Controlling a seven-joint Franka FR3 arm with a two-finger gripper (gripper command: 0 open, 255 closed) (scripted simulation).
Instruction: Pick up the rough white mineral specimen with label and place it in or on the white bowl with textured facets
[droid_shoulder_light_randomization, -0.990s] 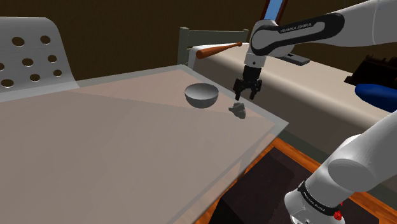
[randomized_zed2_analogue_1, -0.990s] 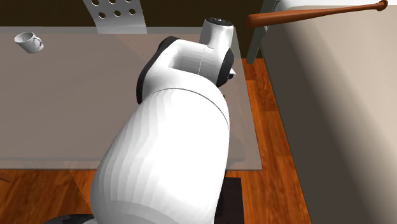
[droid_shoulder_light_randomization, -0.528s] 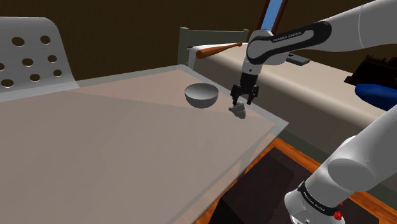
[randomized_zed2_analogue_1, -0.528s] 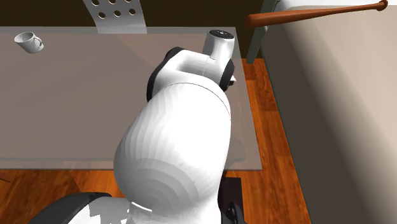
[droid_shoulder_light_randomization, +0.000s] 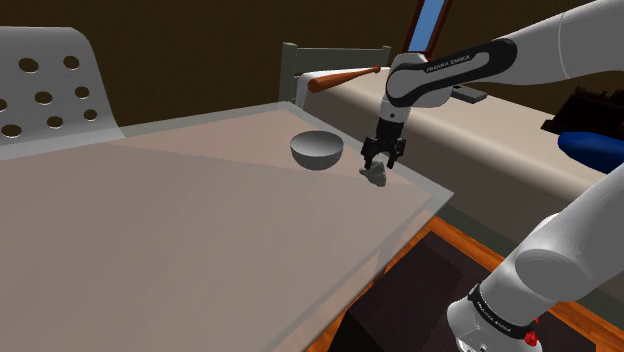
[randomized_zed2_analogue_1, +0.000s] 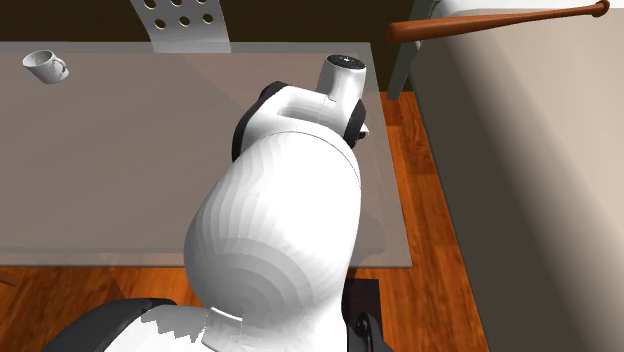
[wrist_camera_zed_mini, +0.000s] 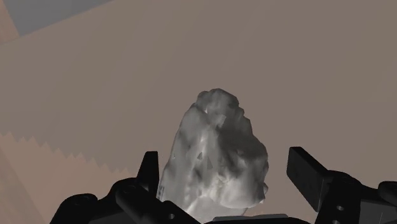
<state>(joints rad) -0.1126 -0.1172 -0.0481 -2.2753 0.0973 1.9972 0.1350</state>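
Table (droid_shoulder_light_randomization: 200, 230) | hand (droid_shoulder_light_randomization: 381, 165) lower than before, spread astride grey mineral specimen (droid_shoulder_light_randomization: 376, 179) | bowl (droid_shoulder_light_randomization: 317, 149) beside, unmoved

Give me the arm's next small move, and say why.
Probably ease the end effector slightly lower before closing. Its open fingers flank the rough grey mineral specimen without clasping it. In the shoulder view they seem to reach only its top as it lies on the table.

One rock (droid_shoulder_light_randomization: 375, 176), one bowl (droid_shoulder_light_randomization: 317, 149), one cup (randomized_zed2_analogue_1: 45, 66), one bat (droid_shoulder_light_randomization: 343, 78)
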